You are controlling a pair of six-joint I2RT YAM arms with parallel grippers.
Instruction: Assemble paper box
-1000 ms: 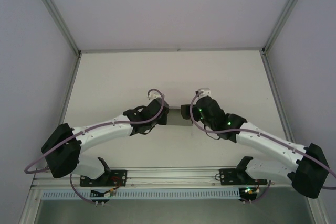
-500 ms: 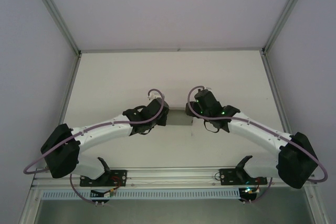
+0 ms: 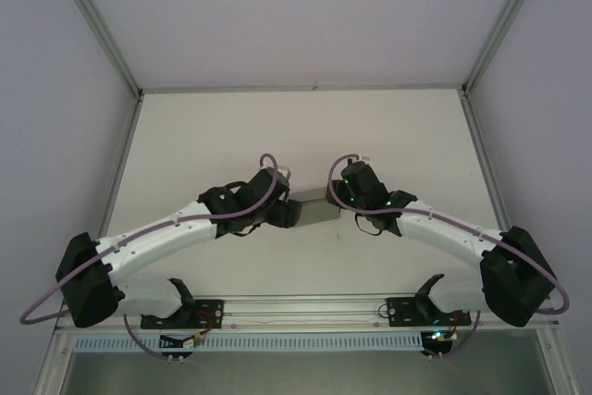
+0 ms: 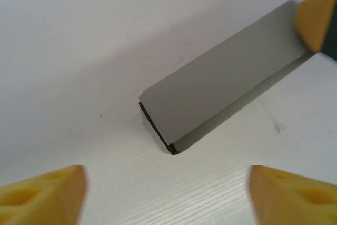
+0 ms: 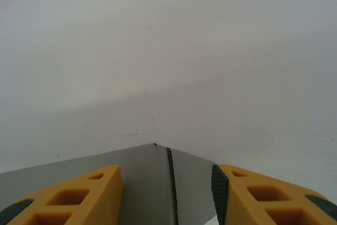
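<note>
Mid-fold, looks like: right gripper [image 5: 166,176] clamps paper box [image 4: 221,85] end, left gripper [image 4: 166,177] wide open near other end, should grab next.

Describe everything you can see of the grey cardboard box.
The plain matte grey cardboard box is long, low and rectangular, with dark cut edges showing at its near end and along one corner seam. It lies on the white table, angled between the two arms. The right tool straddles its far end, a yellow finger touching it; whether it grips is unclear. The left tool is open, just short of its near end.
</note>
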